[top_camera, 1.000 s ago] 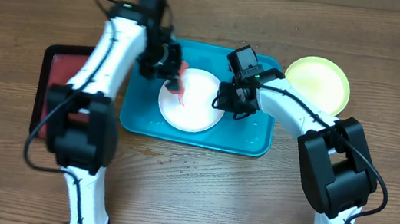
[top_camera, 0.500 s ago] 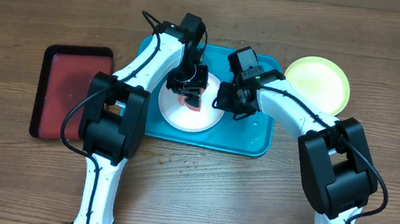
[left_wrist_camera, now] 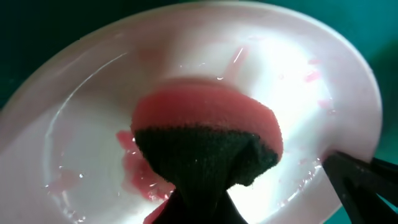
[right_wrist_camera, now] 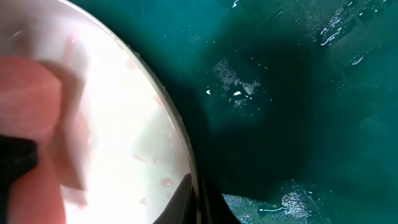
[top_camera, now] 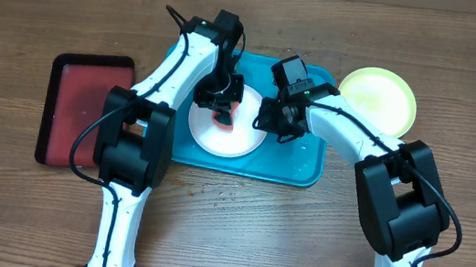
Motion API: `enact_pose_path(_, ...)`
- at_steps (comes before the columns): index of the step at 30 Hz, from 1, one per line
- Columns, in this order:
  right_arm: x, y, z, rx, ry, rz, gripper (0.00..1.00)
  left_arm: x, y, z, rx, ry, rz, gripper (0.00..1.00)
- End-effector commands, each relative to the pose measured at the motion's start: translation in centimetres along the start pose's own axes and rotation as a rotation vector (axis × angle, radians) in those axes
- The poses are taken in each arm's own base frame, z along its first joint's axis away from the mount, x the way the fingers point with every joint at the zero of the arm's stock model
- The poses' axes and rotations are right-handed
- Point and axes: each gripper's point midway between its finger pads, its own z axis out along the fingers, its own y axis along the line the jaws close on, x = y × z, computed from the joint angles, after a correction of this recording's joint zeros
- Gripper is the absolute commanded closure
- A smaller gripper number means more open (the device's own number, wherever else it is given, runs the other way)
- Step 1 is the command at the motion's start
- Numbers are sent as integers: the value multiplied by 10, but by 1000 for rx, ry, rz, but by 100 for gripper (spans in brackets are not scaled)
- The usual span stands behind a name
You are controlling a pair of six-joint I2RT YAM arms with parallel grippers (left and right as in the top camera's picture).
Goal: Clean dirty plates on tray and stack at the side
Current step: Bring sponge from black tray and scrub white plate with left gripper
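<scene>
The white plate (top_camera: 230, 138) lies in the teal tray (top_camera: 294, 164), with wet red smears showing in the left wrist view (left_wrist_camera: 81, 124). My left gripper (top_camera: 217, 103) is shut on a red sponge with a dark scrub side (left_wrist_camera: 205, 130) and presses it onto the plate's upper middle. My right gripper (top_camera: 267, 119) is shut on the plate's right rim (right_wrist_camera: 198, 199); the plate (right_wrist_camera: 124, 118) and the tray floor (right_wrist_camera: 298, 93) show there. The yellow-green plate (top_camera: 378, 97) lies on the table right of the tray. The light blue plate is out of view.
A dark red, black-rimmed tray (top_camera: 85, 109) lies on the wooden table left of the teal tray. Water drops shine on the teal tray's floor (right_wrist_camera: 236, 93). Both arms cross over the tray's upper half.
My left gripper has carried the sponge from the plate's upper left edge onto the plate, then shifted it slightly left. The right gripper has kept its hold on the rim.
</scene>
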Motion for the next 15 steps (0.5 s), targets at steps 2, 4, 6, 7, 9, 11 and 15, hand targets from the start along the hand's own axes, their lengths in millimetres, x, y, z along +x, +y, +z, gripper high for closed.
enact_pose_path(2, 10, -7, 8, 20, 24, 11, 96, -4, -3, 0, 8, -4, 1, 96)
enact_pose_path(4, 10, -8, 8, 26, 21, 10, 96, -2, -5, 3, 5, 2, -11, 96)
enact_pose_path(6, 10, -9, 8, 29, 19, 11, 96, -1, -7, 7, 6, -2, -20, 96)
enact_pose_path(7, 10, -9, 8, 28, 19, 11, 96, -1, -9, 11, 8, -6, -27, 96)
enact_pose_path(9, 10, -9, 8, 27, 20, 11, 96, -2, -11, 19, 12, -14, -44, 96)
enact_pose_path(11, 11, -9, 8, 26, 24, 11, 96, 0, -11, 26, 11, -13, -53, 96)
enact_pose_path(15, 12, -9, 8, 29, 28, 12, 96, 6, 9, 39, -75, -10, -58, 96)
